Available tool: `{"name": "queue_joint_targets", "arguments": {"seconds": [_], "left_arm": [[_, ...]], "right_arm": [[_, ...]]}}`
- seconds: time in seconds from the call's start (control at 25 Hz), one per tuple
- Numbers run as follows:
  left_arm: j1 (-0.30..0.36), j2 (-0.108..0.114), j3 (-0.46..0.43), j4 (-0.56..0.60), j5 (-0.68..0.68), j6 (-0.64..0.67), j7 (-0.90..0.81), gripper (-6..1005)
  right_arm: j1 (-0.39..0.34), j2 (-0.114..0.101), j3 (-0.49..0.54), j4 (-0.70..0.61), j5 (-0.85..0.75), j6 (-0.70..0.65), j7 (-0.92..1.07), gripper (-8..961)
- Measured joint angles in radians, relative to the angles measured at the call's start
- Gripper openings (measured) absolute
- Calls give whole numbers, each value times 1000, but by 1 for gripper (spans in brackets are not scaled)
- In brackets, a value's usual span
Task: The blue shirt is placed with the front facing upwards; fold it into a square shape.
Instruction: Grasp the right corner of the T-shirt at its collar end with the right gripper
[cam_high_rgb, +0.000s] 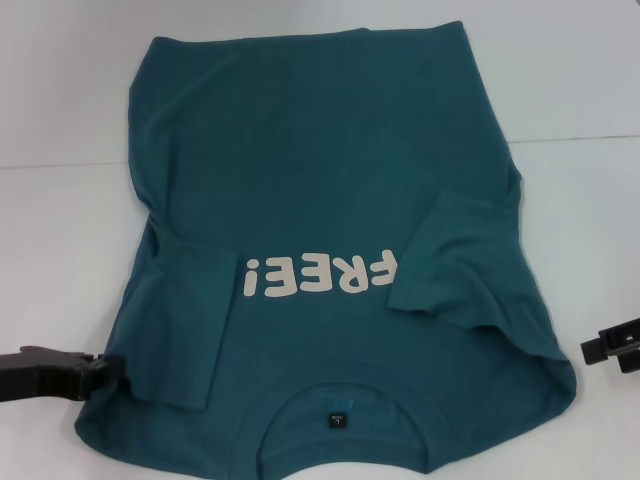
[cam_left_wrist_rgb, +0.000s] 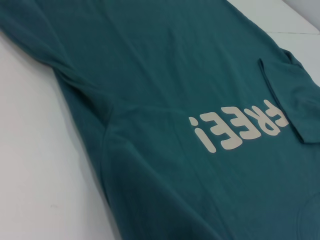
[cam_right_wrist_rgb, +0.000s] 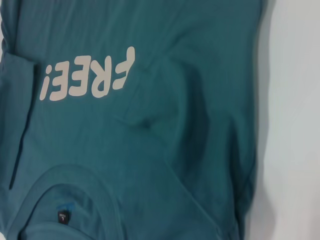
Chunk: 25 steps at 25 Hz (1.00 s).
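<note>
The blue shirt (cam_high_rgb: 320, 180) lies front up on the white table, its collar and small dark label (cam_high_rgb: 338, 418) nearest me. The cream "FREE!" lettering (cam_high_rgb: 318, 275) crosses the chest. Both short sleeves are folded inward over the body, one on the left (cam_high_rgb: 190, 320) and one on the right (cam_high_rgb: 450, 260). My left gripper (cam_high_rgb: 98, 370) sits low at the shirt's left edge by the shoulder, its tip touching or just meeting the cloth. My right gripper (cam_high_rgb: 597, 350) hovers at the right, a little apart from the shirt's shoulder. The wrist views show the shirt (cam_left_wrist_rgb: 175, 75) (cam_right_wrist_rgb: 150, 140) but no fingers.
The white table (cam_high_rgb: 60, 120) shows bare on both sides of the shirt and beyond its hem. A faint seam line (cam_high_rgb: 580, 138) runs across the table at the back. The cloth is wrinkled near the right shoulder (cam_right_wrist_rgb: 150, 122).
</note>
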Motion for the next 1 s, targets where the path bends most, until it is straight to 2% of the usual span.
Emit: {"name": "queue_joint_targets", "arguments": {"seconds": [0.16,0.4,0.68,1.0], "left_arm": [[0,0,1,-1,0,2,2,24],[0,0,1,-5,0,2,11,25],[-5,2,1,-5,0,3,12,25],[-7,2,1,-5,0,6,13,24]], "right_arm": [[9,18,-5,2,-13,26,8,737],[30,32,-18,17,-31,76,32,735],[49,49,-108,26,-34,129,73,734],[55,68,-162,26,-56,169,104,621]]}}
